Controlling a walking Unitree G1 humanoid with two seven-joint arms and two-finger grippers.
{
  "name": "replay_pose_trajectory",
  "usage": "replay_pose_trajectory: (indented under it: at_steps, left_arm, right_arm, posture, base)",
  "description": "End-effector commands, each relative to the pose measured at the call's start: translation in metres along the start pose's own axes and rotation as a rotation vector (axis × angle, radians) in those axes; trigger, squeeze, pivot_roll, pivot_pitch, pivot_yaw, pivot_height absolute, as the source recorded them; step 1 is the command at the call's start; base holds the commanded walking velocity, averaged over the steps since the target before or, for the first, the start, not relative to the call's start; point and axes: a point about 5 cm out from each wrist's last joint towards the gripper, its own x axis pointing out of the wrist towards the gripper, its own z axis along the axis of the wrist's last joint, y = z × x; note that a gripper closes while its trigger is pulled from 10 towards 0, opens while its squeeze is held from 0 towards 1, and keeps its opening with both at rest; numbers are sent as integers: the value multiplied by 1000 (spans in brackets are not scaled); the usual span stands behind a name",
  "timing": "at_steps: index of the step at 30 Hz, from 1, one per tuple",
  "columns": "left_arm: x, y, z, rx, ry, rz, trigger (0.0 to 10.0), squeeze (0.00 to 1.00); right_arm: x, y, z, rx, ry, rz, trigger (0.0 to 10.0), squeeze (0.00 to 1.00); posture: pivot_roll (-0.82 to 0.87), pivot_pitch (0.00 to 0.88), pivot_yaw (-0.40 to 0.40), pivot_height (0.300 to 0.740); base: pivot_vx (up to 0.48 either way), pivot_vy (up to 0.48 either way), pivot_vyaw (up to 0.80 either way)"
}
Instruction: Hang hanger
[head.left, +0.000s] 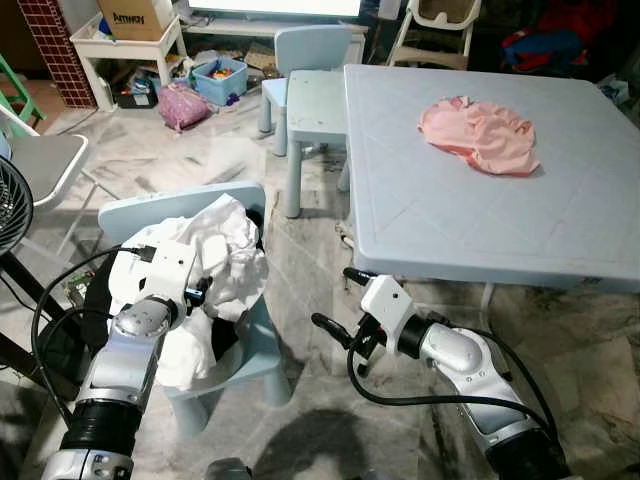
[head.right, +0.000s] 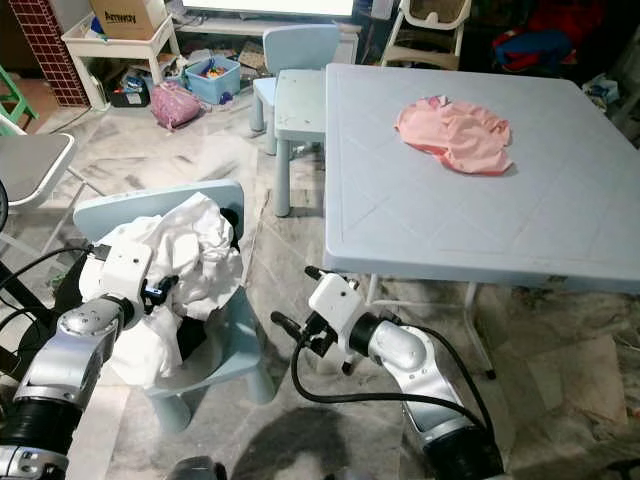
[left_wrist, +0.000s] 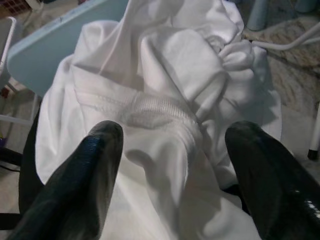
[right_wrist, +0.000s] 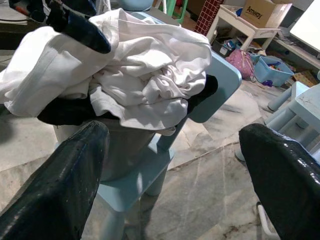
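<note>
A heap of white clothes (head.left: 225, 250) lies in a bucket on a small light-blue chair (head.left: 130, 212), with some black cloth (head.left: 222, 340) under it. My left gripper (left_wrist: 172, 132) is open and pressed close against the heap, a ribbed white hem between its fingers (left_wrist: 85, 170). My right gripper (head.left: 335, 300) is open and holds nothing. It hangs low over the floor between the chair and the table, pointing at the heap (right_wrist: 145, 85).
A light-blue table (head.left: 450, 220) with a pink garment (head.left: 480, 135) on it stands to the right. A second small chair (head.left: 315, 95) sits to the left of the table, by its far end. A fan (head.left: 10, 200) and a grey folding chair (head.left: 45, 160) are at the left. Toy bins line the far wall.
</note>
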Motion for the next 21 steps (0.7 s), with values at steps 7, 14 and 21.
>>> replay_pose_trajectory:
  at_steps: [7, 14, 21]
  left_arm:
    - [8, -4, -2, -30, 46, -47, 10000, 0]
    - [13, -12, -10, 10, 91, -102, 10000, 0]
    - [15, -14, -18, 25, 115, -121, 706, 0]
  right_arm:
    - [0, 0, 0, -16, 4, 3, 10000, 0]
    - [1, 1, 0, -20, 3, 6, 10000, 0]
    - [1, 1, -1, -17, 2, 2, 10000, 0]
  posture:
    - [-18, 0, -36, 740]
    - [-21, 0, -29, 740]
    - [-23, 0, -26, 740]
  base:
    - [0, 0, 0]
    - [0, 0, 0]
    - [0, 0, 0]
